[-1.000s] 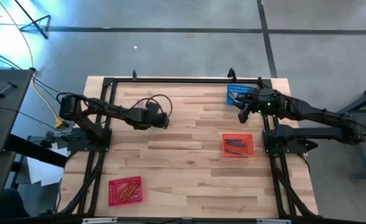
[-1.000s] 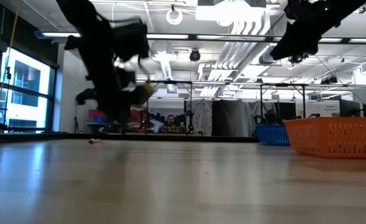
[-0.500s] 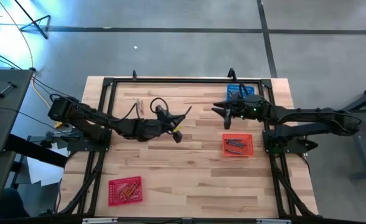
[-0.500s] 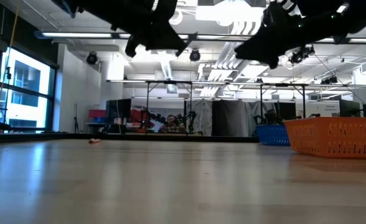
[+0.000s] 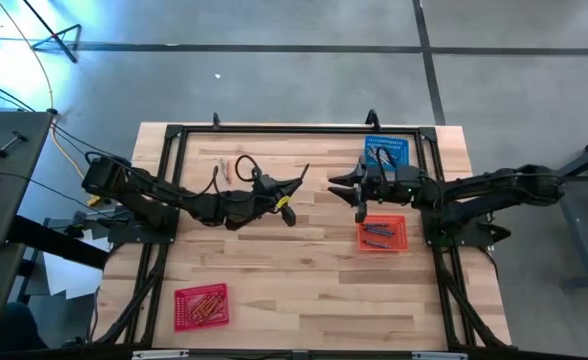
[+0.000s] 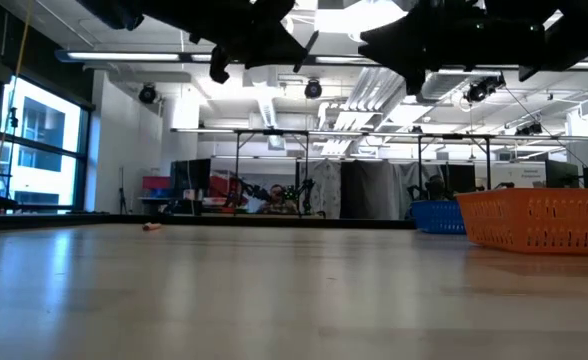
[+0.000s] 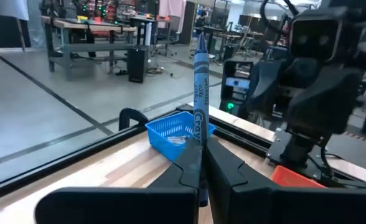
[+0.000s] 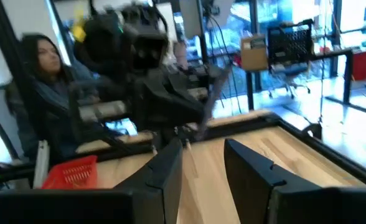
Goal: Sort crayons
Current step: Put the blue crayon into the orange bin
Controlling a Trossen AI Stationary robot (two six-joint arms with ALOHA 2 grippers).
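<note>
My left gripper (image 5: 288, 193) hangs over the table's middle, shut on a grey-blue crayon (image 7: 200, 87). My right gripper (image 5: 342, 192) faces it from the right, open and empty, a short way from the crayon's tip (image 5: 305, 170). Two loose crayons (image 5: 232, 166) lie on the wood at the far left. A blue basket (image 5: 386, 150), an orange basket (image 5: 382, 233) and a red basket (image 5: 201, 305) each hold crayons. My left gripper pinches the crayon's lower end (image 7: 198, 144) between its two fingers (image 7: 229, 171). The fingers come in level from the table's left. The rest of the crayon sticks out past the fingertips toward my right arm, lifted clear of the table.
The blue basket stands at the far right corner, the orange one just nearer, below my right arm (image 5: 474, 190). The red basket sits near the front left. A black frame (image 5: 274, 128) runs along the table's edges. A person (image 8: 40, 93) sits beyond the table.
My left gripper has risen off the table and gone toward the right, tipping from pointing down to level, and holds the crayon aloft. My right gripper has come from beside the blue basket toward the table's middle, tipping to level.
</note>
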